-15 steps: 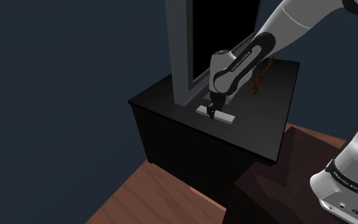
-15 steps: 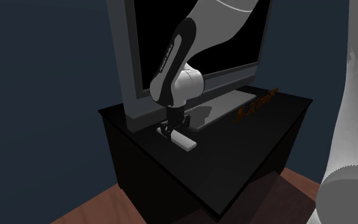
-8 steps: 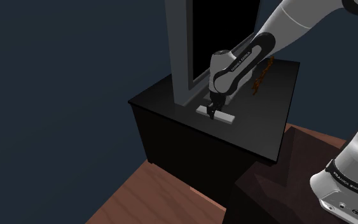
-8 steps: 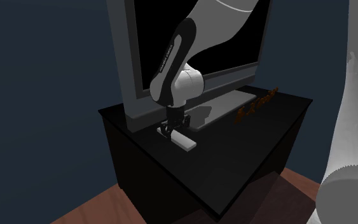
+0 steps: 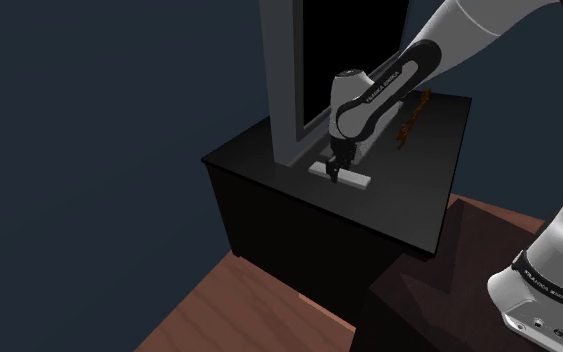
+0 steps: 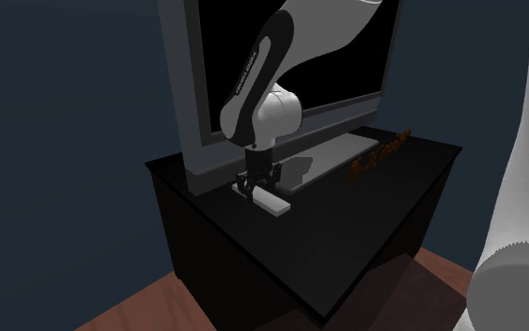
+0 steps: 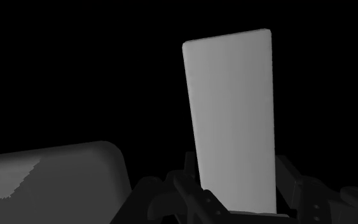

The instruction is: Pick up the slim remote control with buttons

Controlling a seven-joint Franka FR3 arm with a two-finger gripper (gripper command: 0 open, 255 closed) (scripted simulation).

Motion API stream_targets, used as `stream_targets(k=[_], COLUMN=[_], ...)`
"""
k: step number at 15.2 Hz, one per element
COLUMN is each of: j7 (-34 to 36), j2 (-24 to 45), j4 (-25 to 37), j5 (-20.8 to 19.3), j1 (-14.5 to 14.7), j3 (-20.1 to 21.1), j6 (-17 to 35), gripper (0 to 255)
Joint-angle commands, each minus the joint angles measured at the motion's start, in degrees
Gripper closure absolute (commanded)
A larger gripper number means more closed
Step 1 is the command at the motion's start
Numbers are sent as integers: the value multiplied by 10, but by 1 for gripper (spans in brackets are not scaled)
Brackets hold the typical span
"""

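Observation:
The remote (image 5: 353,180) is a slim, plain pale grey slab with no buttons drawn, held about level just above the black cabinet top (image 5: 409,205) in front of the TV. My gripper (image 5: 335,171) points down and is shut on one end of the remote. In the second exterior view the gripper (image 6: 256,186) clasps the remote (image 6: 273,202) near the TV's base. In the wrist view the remote (image 7: 231,114) runs straight out from between the two fingers of the gripper (image 7: 238,181), which press its long edges.
A large TV (image 5: 287,90) with a grey frame stands right behind the gripper, and its flat grey base (image 6: 333,155) lies on the cabinet (image 6: 347,230). A small brown object (image 5: 409,120) lies farther along the top. My stand (image 5: 439,290) sits on the wooden floor (image 5: 239,310).
The arm has risen a little and the remote has come up off the cabinet top with the gripper. The grip has stayed shut on it.

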Motion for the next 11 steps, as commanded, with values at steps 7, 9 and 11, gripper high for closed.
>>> stream_targets(k=[7,9,11], j7=[-3,-4,-4], j2=[-48,-59,-60], j4=[10,13,13], j5=[4,5,5], j1=[-1,-1,-1], j3=[1,1,1], j6=[-56,-70,-71], gripper=[255,255,255])
